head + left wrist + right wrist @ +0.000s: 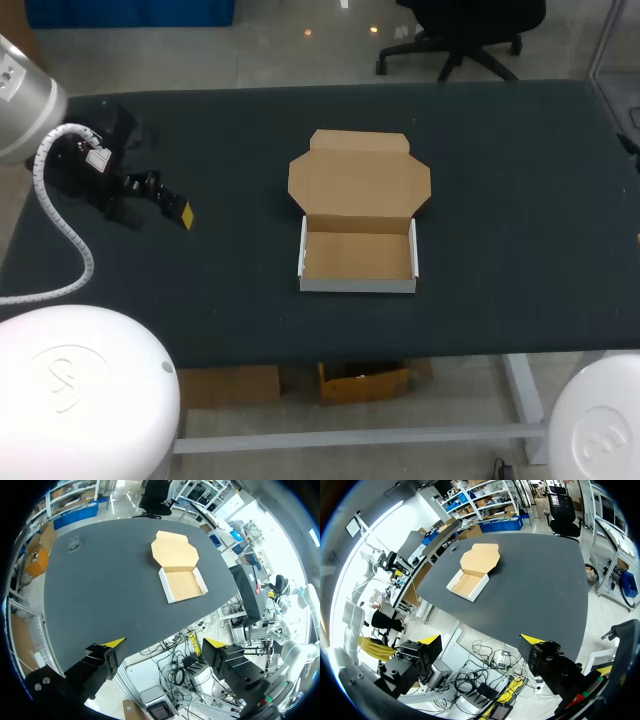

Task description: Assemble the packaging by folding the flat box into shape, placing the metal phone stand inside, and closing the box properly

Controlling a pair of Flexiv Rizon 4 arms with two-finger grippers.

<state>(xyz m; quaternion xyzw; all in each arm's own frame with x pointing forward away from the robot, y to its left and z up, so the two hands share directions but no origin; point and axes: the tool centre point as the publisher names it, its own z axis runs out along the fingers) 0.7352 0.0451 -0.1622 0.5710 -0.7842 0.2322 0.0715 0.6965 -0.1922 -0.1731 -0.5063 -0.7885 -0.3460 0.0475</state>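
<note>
We see the box [357,215] mid-frame in the head view on the dark surface [520,220], tray folded up, lid lying open toward the frame's top. Left gripper [165,645] and right gripper [481,640]: fingers apart, gripping nothing, box well ahead.

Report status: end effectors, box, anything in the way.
Left end effector open, empty, clear of the box. Right end effector open, empty, beyond the table edge. Box formed, lid open, nothing inside; phone stand on the table's far left part. Nothing seen blocking.
</note>
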